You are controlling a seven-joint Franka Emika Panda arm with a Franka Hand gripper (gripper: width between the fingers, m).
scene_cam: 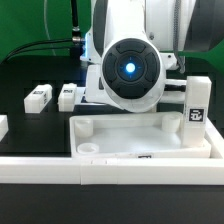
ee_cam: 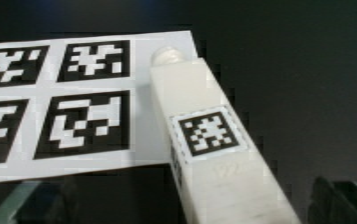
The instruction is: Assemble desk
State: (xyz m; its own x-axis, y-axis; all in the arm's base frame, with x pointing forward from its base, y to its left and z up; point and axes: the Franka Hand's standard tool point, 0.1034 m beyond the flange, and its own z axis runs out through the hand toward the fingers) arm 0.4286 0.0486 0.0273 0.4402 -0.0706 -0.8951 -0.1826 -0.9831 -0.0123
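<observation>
The desk's white tray-like tabletop [scene_cam: 140, 135] lies at the front of the exterior view, with a round corner socket [scene_cam: 88, 148]. A white square leg [ee_cam: 201, 130] bearing a tag lies on the black table and runs between my jaws in the wrist view. My gripper [ee_cam: 193, 208] is open, with dark gaps on both sides of that leg. In the exterior view the arm's hand [scene_cam: 130, 70] hides the fingers. Another tagged leg [scene_cam: 197, 105] stands upright at the exterior view's right. Two more legs [scene_cam: 38, 97] [scene_cam: 68, 96] lie at the left.
The marker board [ee_cam: 68, 100] lies right beside the leg under my wrist. A long white border rail [scene_cam: 100, 172] runs along the front, below the tabletop. A small white piece [scene_cam: 3, 125] shows at the far left edge.
</observation>
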